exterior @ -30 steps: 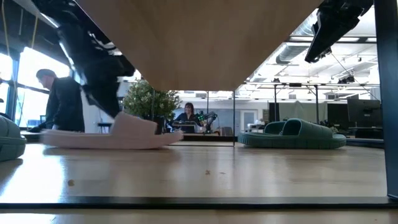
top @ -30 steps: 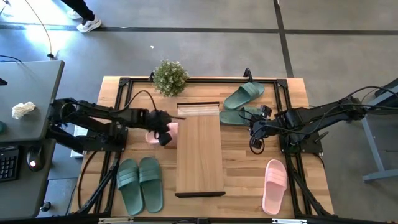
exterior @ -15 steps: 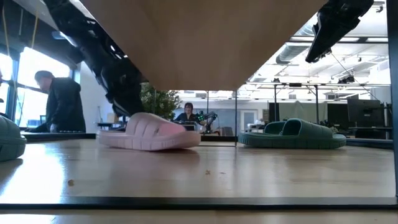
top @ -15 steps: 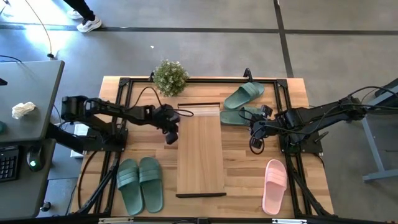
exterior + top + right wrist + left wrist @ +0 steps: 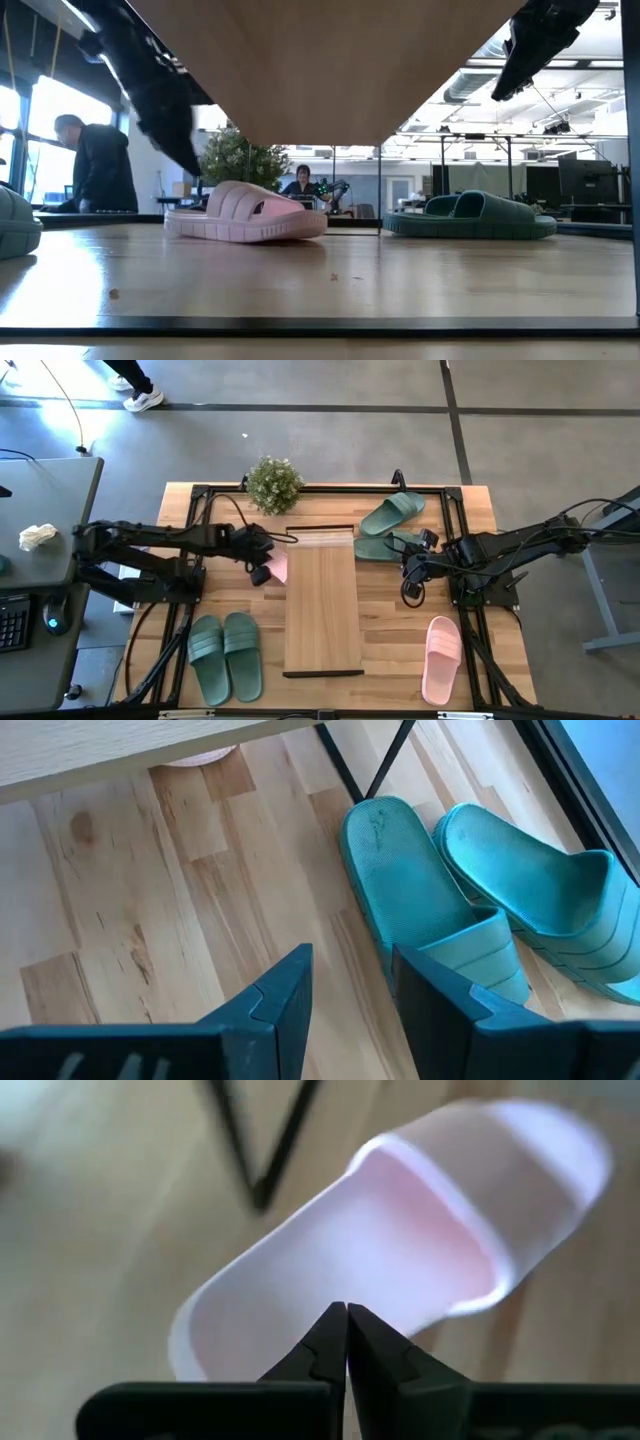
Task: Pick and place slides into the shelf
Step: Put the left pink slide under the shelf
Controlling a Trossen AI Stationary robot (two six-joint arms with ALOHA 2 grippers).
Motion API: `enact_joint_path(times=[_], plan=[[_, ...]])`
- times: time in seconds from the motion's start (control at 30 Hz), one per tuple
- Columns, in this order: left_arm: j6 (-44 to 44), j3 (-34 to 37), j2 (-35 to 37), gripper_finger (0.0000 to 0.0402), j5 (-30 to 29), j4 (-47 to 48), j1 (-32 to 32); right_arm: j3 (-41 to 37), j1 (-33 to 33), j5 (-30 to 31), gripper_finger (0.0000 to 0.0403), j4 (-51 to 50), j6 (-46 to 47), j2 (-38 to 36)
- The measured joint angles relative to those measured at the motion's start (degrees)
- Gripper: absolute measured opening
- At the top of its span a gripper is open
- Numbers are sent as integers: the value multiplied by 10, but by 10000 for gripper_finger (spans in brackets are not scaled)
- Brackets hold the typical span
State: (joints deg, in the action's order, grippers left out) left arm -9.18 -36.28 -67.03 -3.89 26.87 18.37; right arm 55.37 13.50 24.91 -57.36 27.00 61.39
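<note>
One pale pink slide (image 5: 279,567) lies sole-down on the table at the shelf's (image 5: 321,610) left edge, partly beneath its plank; it also shows in the low view (image 5: 245,212). My left gripper (image 5: 264,572) is shut and hovers just left of and above that slide (image 5: 400,1250), apart from it in the low view (image 5: 185,165). My right gripper (image 5: 350,990) is open above bare table right of the shelf, beside a sage-green pair (image 5: 388,530). A second green pair (image 5: 225,657) sits near left. The other pink slide (image 5: 442,657) sits near right.
A potted plant (image 5: 273,483) stands at the far edge, left of the shelf's far end. Black frame bars (image 5: 200,495) run round the table top. A person (image 5: 100,165) stands in the room beyond. A grey desk (image 5: 40,520) flanks the table's left side.
My left gripper moved right, sliding the pink slide along the table to the shelf's left edge. It then drew back left and upward, leaving the slide there. The slide has turned about and now rests flat, partly under the plank. The right arm kept still.
</note>
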Motion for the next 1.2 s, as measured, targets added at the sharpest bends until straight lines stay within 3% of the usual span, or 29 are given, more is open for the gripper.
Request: enact_joint_path(times=[0.2,0.37,0.47,0.57,0.7,0.9,1.07,1.2], plan=[[16,-1,41,0,-98,106,1,0,8,-67,127,-15,105,-17],[51,-1,41,0,-104,111,0,-77,93,-23,98,32,237,-111],[64,-1,41,1,-106,124,0,-191,148,1,64,202,318,-180],[64,0,41,0,-131,151,0,-296,173,7,20,397,320,-193],[61,8,41,1,-152,168,13,-364,174,30,9,514,321,-139],[66,15,40,0,-143,164,97,-383,173,50,2,634,284,-16],[179,15,29,0,-62,131,151,-384,173,44,0,707,284,80],[217,15,4,0,-22,119,179,-384,173,54,0,780,282,139]])
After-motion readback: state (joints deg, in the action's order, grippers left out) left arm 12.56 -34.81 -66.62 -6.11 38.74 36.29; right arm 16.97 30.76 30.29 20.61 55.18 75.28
